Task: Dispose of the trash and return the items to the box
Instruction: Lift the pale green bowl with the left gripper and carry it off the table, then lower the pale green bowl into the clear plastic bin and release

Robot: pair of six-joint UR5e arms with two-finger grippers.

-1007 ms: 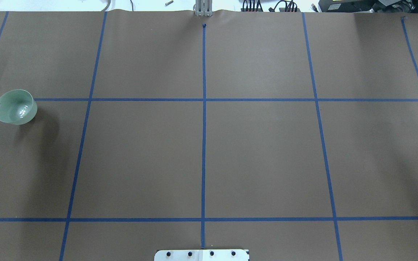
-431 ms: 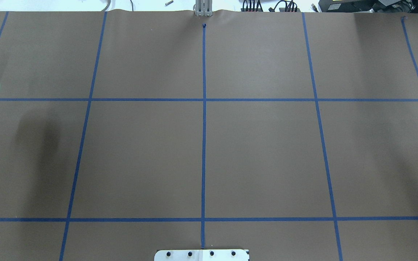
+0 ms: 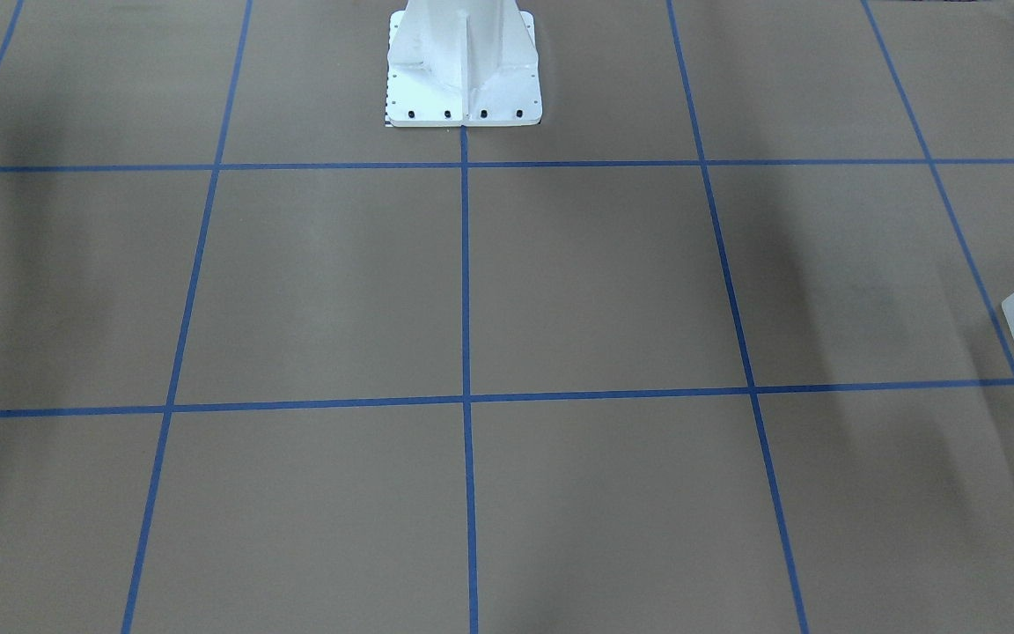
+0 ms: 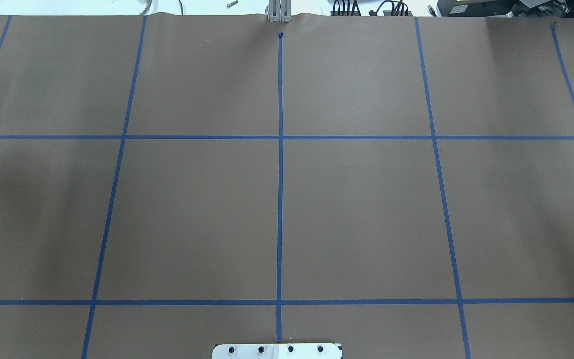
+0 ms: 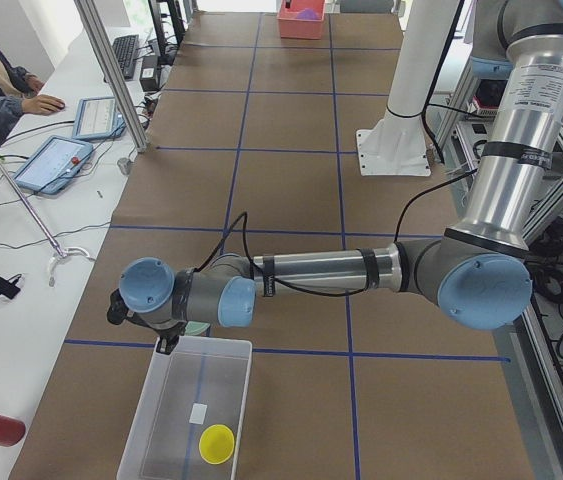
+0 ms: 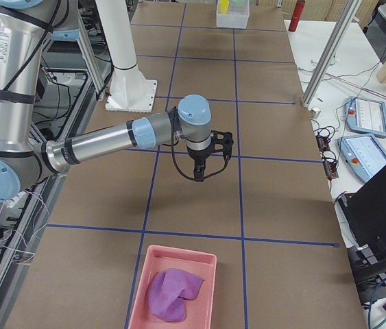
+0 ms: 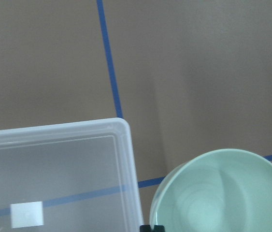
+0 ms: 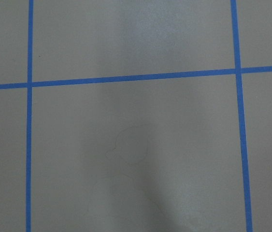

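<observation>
The bowl (image 7: 222,195) was just beside a corner of the box (image 7: 132,174), apparently aloft, presumably staged to cross the wall and join the yellow cup (image 5: 216,443) inside. The left gripper (image 5: 166,342) was at its rim, jaws closed on it. The right gripper (image 6: 203,166) hung over bare table, jaws open and empty, judged parked clear

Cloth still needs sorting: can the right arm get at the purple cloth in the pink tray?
Probably yes. The right pincer hangs over the table near the pink tray, nothing stands between them, and the purple cloth lies uncovered.
</observation>
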